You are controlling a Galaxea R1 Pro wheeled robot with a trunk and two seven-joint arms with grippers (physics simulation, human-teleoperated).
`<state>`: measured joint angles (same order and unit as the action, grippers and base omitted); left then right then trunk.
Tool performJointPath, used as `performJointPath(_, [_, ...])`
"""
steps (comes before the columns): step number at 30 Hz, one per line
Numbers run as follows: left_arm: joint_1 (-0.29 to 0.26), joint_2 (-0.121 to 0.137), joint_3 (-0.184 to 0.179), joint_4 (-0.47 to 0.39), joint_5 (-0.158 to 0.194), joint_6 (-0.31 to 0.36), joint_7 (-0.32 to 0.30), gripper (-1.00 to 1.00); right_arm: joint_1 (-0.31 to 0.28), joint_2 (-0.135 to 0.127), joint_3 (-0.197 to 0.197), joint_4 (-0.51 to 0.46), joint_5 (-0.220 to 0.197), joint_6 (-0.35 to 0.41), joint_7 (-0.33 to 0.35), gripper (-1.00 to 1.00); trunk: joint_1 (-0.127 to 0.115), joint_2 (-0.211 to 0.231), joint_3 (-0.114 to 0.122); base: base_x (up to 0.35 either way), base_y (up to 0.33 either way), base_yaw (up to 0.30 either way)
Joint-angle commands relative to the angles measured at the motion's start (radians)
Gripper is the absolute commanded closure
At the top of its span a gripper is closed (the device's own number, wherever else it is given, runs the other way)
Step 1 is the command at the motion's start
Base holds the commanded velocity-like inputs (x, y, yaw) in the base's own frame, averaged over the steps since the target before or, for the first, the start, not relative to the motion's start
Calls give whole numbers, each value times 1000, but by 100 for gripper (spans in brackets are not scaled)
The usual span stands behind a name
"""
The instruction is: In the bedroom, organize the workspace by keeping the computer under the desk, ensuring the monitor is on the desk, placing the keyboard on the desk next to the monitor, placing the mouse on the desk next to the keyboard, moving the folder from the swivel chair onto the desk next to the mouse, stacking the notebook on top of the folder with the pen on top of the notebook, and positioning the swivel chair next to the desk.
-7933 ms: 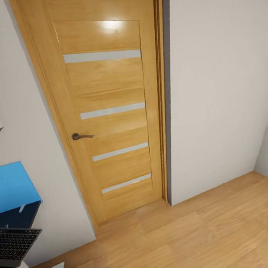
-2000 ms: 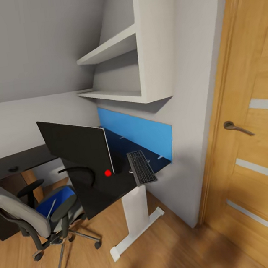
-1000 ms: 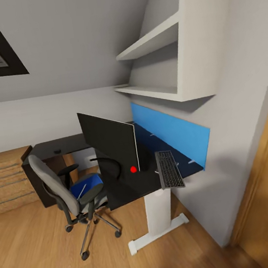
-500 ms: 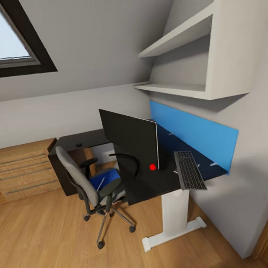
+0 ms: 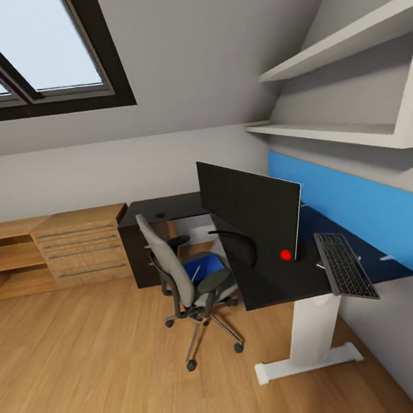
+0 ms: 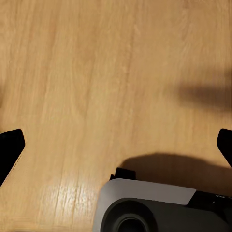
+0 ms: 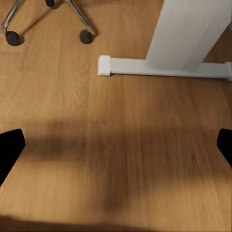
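Skylight (image 5: 30, 54), wooden floor (image 5: 92, 378), white shelves (image 5: 335, 46)

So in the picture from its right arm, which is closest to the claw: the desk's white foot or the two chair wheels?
From the right claw, open above the floor:
1. The desk's white foot, just ahead across bare floor.
2. The chair wheel beside the foot's end, a little beyond it.
3. The other chair wheel, off to the side and probably farthest, though not by much.

Bright, even daylight comes from the roof window (image 5: 30, 54). Soft shadows lie on the wooden floor (image 7: 116, 159). Renders are sharp, with slightly stretched edges.
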<state>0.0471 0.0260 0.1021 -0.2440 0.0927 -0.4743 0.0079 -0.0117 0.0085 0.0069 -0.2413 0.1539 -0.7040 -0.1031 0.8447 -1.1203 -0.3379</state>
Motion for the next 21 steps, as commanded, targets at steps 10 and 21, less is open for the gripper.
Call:
performJointPath(10, [0, -3, -5, -7, 9, -29, -11, -100, -1, -4, 3, 0, 12, -2, -9, -100, 0, -1, -2, 0, 157, 38])
performJointPath(21, [0, -4, -4, -52, 12, -30, -3, -100, -1, -7, 2, -5, 10, 0, -9, -100, 12, -22, -11, 0, 5, 1])
